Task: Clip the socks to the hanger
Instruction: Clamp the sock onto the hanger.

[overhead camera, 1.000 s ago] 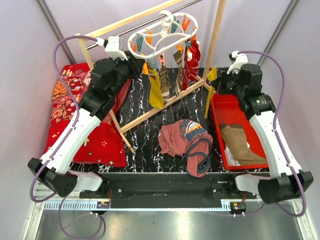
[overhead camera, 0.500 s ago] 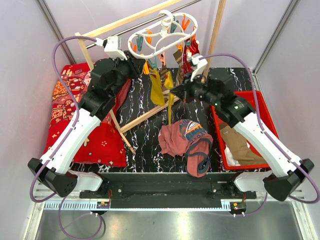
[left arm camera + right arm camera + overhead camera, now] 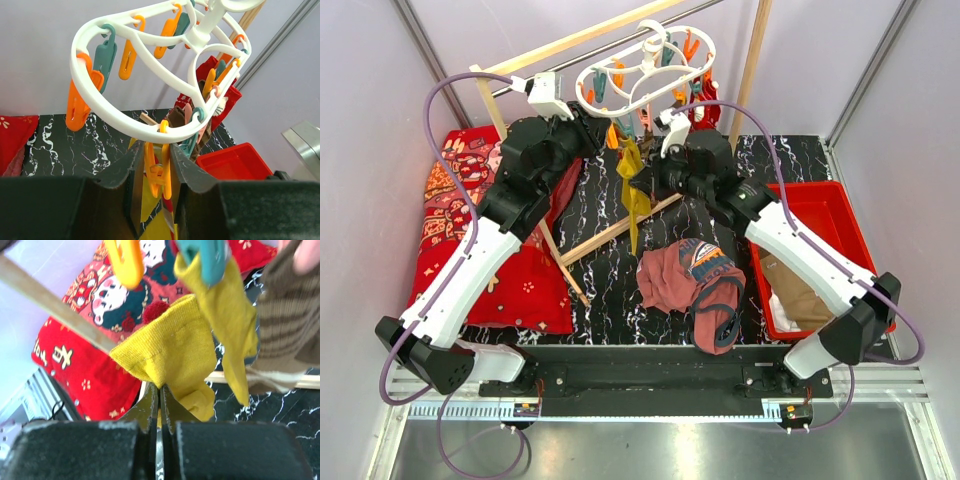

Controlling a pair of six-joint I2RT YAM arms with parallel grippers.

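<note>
Socks (image 3: pixel 702 108) hang from the hanger (image 3: pixel 642 70), a white double ring hooked on the wooden rack (image 3: pixel 750 70) at the far side of the worktop (image 3: pixel 610 270), which is black stone with white veins. Pale walls close in three sides. On the worktop a red cushion (image 3: pixel 470 230) lies to the left, a rust garment (image 3: pixel 685 285) near the middle, and a red tray (image 3: pixel 825 210) with a brown sock (image 3: pixel 800 295) to the right. My left end effector (image 3: pixel 608 128) is up at the ring's near edge. My right end effector (image 3: pixel 640 178) is just beside it, a yellow sock (image 3: pixel 636 215) dangling from it.

From my left wrist, my fingers (image 3: pixel 131 185) stand narrow, pressed on either side of an orange peg (image 3: pixel 157 172) under the ring. The black worktop and a corner of the tray lie below.

From my right wrist, the jaws are closed on a fold of the yellow sock. A second yellow sock (image 3: pixel 235 330) is pinched in a teal peg (image 3: pixel 212 257), with a striped sock (image 3: pixel 290 315) at its right. The cushion and a wooden bar (image 3: pixel 50 302) are behind.
</note>
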